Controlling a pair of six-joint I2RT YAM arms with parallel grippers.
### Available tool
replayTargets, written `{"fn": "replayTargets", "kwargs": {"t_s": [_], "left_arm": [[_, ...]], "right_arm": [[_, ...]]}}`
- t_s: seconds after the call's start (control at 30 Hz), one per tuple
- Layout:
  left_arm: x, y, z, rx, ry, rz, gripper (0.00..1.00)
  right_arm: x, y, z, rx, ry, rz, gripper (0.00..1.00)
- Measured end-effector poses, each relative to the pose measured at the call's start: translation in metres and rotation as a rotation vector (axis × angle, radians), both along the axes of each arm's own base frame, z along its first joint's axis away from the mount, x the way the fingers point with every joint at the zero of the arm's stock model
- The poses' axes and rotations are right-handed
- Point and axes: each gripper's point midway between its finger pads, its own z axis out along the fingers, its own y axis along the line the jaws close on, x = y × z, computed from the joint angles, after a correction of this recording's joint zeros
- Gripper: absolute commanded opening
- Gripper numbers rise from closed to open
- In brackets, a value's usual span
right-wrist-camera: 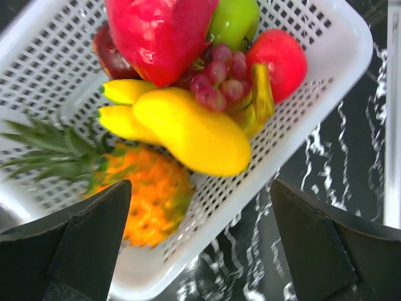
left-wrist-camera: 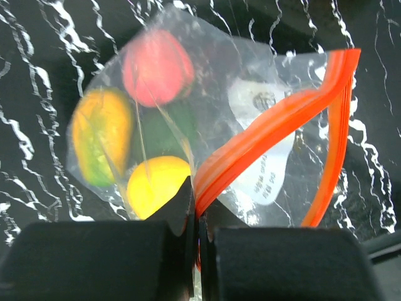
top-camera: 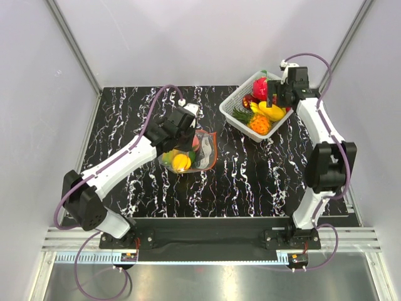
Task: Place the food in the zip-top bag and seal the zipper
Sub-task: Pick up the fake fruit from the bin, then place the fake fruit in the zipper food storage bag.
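Left gripper point(left-wrist-camera: 195, 207) clamped on zipper point(left-wrist-camera: 269, 135), arm stretched low across table | right gripper point(right-wrist-camera: 200, 194) spread wide, angled down over white basket point(right-wrist-camera: 326, 63)

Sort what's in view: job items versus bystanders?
Job: zip-top bag, its zipper, food in the bag, unpacked food, left tool pinched shut on the bag's edge, right tool open above the unpacked food.
Bystanders: white basket holding the unpacked food, marbled table.

White-shelled arms point(top-camera: 125, 160), black joints point(top-camera: 84, 205), looping purple cables point(top-camera: 153, 103)
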Motion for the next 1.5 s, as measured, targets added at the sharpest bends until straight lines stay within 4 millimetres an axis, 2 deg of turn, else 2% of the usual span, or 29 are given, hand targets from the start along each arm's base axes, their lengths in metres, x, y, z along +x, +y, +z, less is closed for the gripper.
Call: {"fn": "replayTargets", "kwargs": {"t_s": [0.27,0.33,0.5,0.53,0.63,0.67,0.77,0.9,0.97,1.03,1.27,1.33,1.4,1.5], "left_arm": [[-0.002,-0.007,0.001,-0.027,0.006,-0.021,0.00],[-0.002,-0.008,0.000,-0.029,0.009,-0.023,0.00],[-0.002,-0.009,-0.005,-0.021,0.021,-0.026,0.00],[-0.002,-0.009,-0.005,-0.020,0.022,-0.026,0.00],[-0.002,-0.009,-0.005,-0.019,0.022,-0.026,0.00],[-0.002,-0.009,-0.005,-0.019,0.022,-0.026,0.00],[-0.002,-0.009,-0.006,-0.018,0.023,-0.026,0.00],[-0.002,-0.009,-0.006,-0.017,0.024,-0.025,0.00],[-0.003,-0.009,-0.006,-0.016,0.025,-0.025,0.00],[-0.003,-0.009,-0.006,-0.016,0.025,-0.025,0.00],[-0.002,-0.008,-0.006,-0.014,0.024,-0.024,0.00],[-0.002,-0.008,-0.006,-0.014,0.024,-0.024,0.00],[-0.002,-0.008,-0.006,-0.013,0.023,-0.023,0.00],[-0.002,-0.007,-0.006,-0.009,0.024,-0.021,0.00]], "right_arm": [[0.036,-0.006,-0.060,-0.133,0.081,0.108,0.97],[0.042,-0.006,-0.072,-0.139,0.100,0.123,1.00],[0.052,0.002,-0.089,-0.093,0.131,0.185,0.98],[0.051,0.002,-0.093,-0.087,0.139,0.191,0.91],[0.051,0.004,-0.102,-0.073,0.161,0.201,0.79],[0.051,0.005,-0.103,-0.068,0.165,0.204,0.70],[0.050,0.009,-0.102,-0.044,0.172,0.205,0.58],[0.047,0.010,-0.099,-0.028,0.165,0.191,0.54],[0.042,0.009,-0.091,-0.021,0.152,0.181,0.52],[0.036,0.010,-0.075,-0.013,0.125,0.171,0.51],[0.023,0.013,0.027,0.016,-0.081,0.147,0.50],[0.011,0.020,0.057,0.054,-0.139,0.164,0.50],[-0.003,0.031,0.077,0.112,-0.195,0.193,0.49],[-0.036,0.052,0.089,0.232,-0.232,0.247,0.47]]}}
